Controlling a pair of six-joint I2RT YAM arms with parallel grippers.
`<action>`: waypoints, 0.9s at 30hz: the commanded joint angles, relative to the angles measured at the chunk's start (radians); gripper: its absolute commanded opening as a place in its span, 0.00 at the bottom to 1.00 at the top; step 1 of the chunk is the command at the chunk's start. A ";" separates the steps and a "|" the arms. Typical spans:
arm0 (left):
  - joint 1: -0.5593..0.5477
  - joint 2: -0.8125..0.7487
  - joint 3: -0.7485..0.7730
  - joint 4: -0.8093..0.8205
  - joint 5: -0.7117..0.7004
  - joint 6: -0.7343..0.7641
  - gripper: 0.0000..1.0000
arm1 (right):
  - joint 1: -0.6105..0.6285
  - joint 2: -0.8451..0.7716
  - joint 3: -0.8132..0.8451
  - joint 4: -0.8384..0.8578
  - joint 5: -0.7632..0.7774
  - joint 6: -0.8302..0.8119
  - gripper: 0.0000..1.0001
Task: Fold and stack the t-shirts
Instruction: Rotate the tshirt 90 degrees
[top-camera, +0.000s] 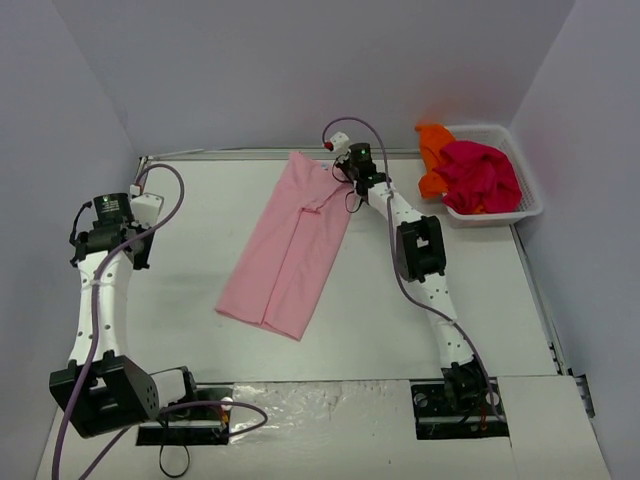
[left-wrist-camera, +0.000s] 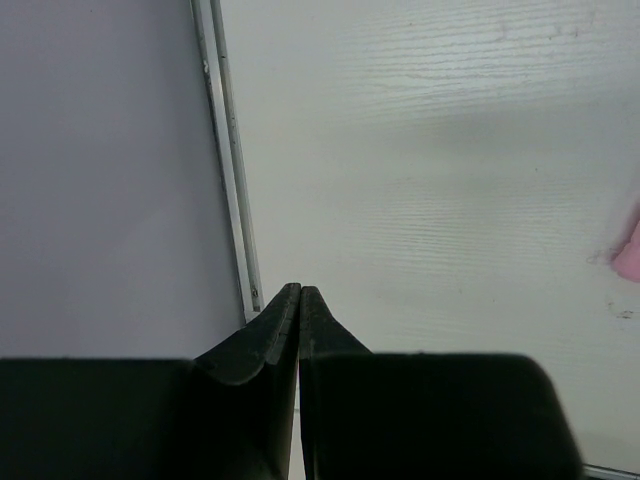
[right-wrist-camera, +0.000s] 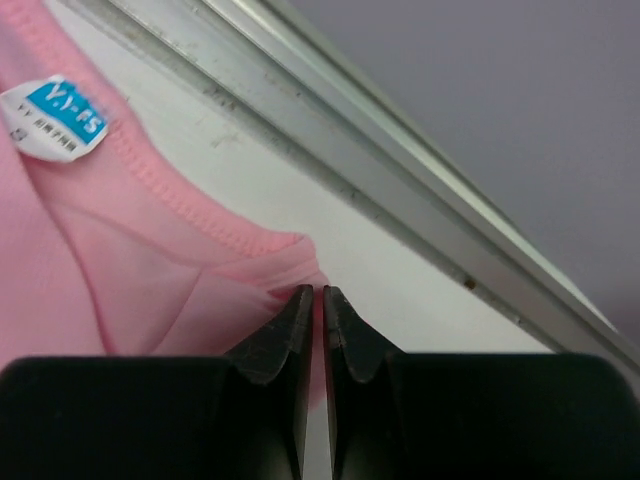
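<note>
- Where the right gripper reaches the pink t-shirt, its jaws stand almost together with only a thin slit between them. Pink shows in that slit, but I cannot tell whether cloth is pinched.
- The gripper's tips sit at the shirt's far end, on the edge of a shoulder beside the stitched neckline. The round white-and-blue neck label lies further along the collar.
- Just beyond that end of the shirt, a metal rail runs along the foot of the grey back wall.
- The shirt lies flat on the white table, folded lengthwise into a long narrow strip that slants from the far end towards the near left.
- Right of the shirt's far end, and apart from it, stands a white mesh basket. It holds a crumpled magenta-red t-shirt and an orange t-shirt that hangs over the rim nearest the pink one.
- Well to the left of the shirt, the left gripper is closed tight on nothing, its tips over bare table.
</note>
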 joint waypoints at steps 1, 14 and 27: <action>0.006 -0.047 -0.001 0.021 -0.032 -0.048 0.02 | 0.052 -0.094 -0.120 0.334 0.130 -0.065 0.06; 0.006 -0.179 -0.074 0.116 0.006 -0.113 0.02 | 0.189 -0.667 -0.545 0.254 0.207 -0.053 0.00; 0.008 -0.225 -0.127 0.128 0.103 -0.114 0.02 | 0.149 -0.962 -0.705 -0.586 -0.352 0.066 0.00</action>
